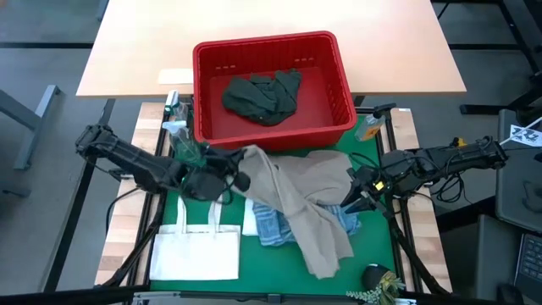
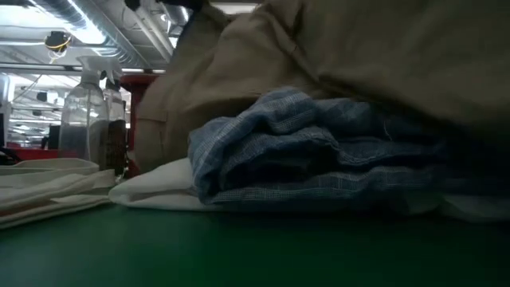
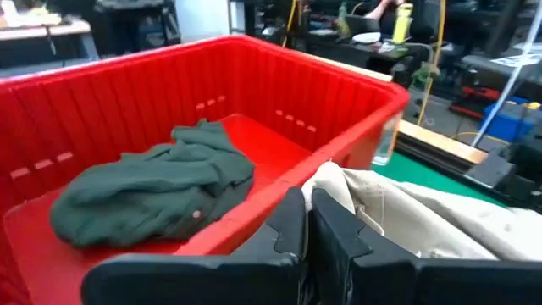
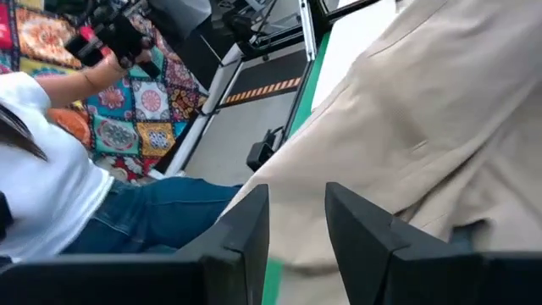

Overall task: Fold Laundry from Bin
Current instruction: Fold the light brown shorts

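The left arm reaches in from the left, high over the table (image 1: 288,280), and its left gripper (image 1: 240,176) is pressed together, pinching the edge of the beige garment (image 1: 301,199) just near the red bin (image 1: 275,127). The right arm stretches in from the right; the right gripper (image 1: 354,196) stands partly spread at the garment's right edge. The beige garment lies over a blue striped cloth (image 2: 319,147). A dark green garment (image 1: 261,96) rests inside the bin.
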You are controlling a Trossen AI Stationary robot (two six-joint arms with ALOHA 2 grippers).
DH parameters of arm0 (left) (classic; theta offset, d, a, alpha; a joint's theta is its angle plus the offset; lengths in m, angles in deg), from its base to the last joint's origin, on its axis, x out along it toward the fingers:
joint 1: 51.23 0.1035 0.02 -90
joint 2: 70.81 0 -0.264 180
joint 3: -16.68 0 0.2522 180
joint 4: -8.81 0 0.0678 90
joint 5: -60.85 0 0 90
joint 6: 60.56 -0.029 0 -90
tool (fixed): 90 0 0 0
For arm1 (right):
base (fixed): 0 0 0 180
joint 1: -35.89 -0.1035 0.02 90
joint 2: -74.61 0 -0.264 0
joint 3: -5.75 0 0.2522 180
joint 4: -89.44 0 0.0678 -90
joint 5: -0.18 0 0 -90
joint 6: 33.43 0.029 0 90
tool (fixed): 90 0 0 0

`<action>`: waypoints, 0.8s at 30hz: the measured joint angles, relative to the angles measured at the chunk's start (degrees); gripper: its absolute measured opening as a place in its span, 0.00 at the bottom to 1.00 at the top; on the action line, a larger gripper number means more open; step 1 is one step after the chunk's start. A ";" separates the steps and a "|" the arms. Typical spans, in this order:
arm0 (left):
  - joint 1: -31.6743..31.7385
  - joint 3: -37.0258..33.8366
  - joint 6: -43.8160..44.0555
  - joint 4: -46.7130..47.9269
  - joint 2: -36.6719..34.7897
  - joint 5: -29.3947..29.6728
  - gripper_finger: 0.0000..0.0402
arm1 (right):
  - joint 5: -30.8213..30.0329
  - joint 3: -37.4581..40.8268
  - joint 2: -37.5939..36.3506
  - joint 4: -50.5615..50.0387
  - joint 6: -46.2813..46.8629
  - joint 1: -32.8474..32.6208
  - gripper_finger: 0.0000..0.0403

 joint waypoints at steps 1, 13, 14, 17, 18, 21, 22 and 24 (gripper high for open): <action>1.28 0.00 0.01 -0.02 0.00 -1.17 0.02 | 0.03 0.00 0.00 -0.09 1.01 -0.05 0.29; 10.66 0.00 0.01 -0.08 0.44 -12.76 0.02 | -10.47 -0.02 3.73 0.00 11.19 -12.41 0.29; 11.01 0.00 -0.01 -0.08 0.42 -12.76 0.02 | -12.80 -0.02 4.54 -0.05 12.77 -14.08 0.29; 11.84 0.00 -0.01 0.17 0.42 -12.78 0.02 | -19.54 -0.02 7.52 1.12 17.82 -18.94 0.29; 12.07 0.00 -0.01 0.17 0.42 -12.75 0.02 | -21.42 -0.02 8.64 2.13 19.44 -20.63 0.29; 12.56 0.00 -0.08 0.14 0.42 -12.82 0.03 | -24.87 -0.02 12.32 6.62 25.68 -25.26 0.29; 12.61 0.00 -0.08 0.16 0.42 -12.82 0.03 | -25.23 -0.02 13.63 8.56 28.30 -26.69 0.29; 12.57 0.00 -0.08 0.12 0.42 -12.80 0.03 | -25.31 -0.02 16.32 12.40 33.76 -29.44 0.29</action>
